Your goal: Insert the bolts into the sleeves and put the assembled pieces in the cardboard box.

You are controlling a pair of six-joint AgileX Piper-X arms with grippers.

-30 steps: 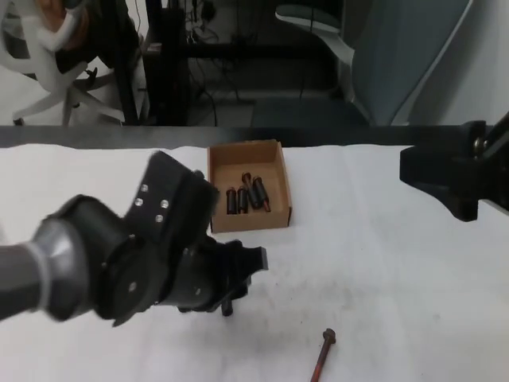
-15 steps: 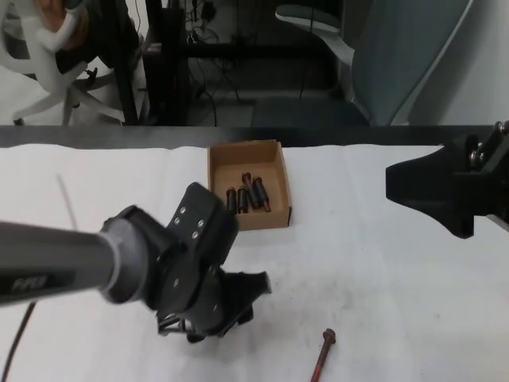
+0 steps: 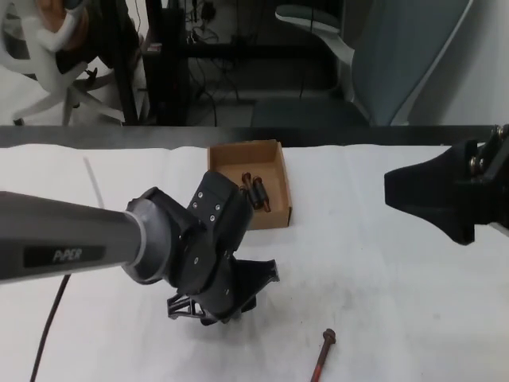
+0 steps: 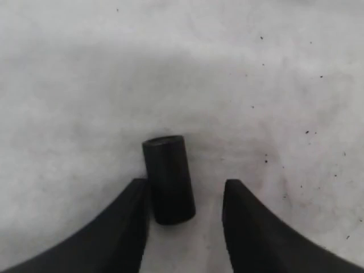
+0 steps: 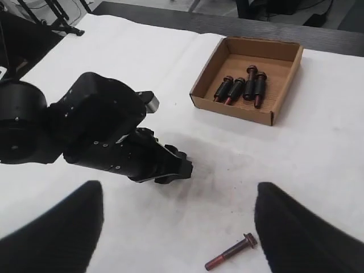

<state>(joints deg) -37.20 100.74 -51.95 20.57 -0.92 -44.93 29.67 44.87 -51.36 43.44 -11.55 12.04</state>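
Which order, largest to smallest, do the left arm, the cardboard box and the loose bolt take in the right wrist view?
1. left arm, though it is nearer the camera than the box, so this lead is unsure.
2. cardboard box.
3. loose bolt, clearly the smallest.

- High view: from behind, looking forward and down over the bench point(image 3: 398, 302).
- Left wrist view: close above it, facing down.
- Right wrist view: farther off, sharing the cardboard box point(image 5: 233, 110) with the high view.
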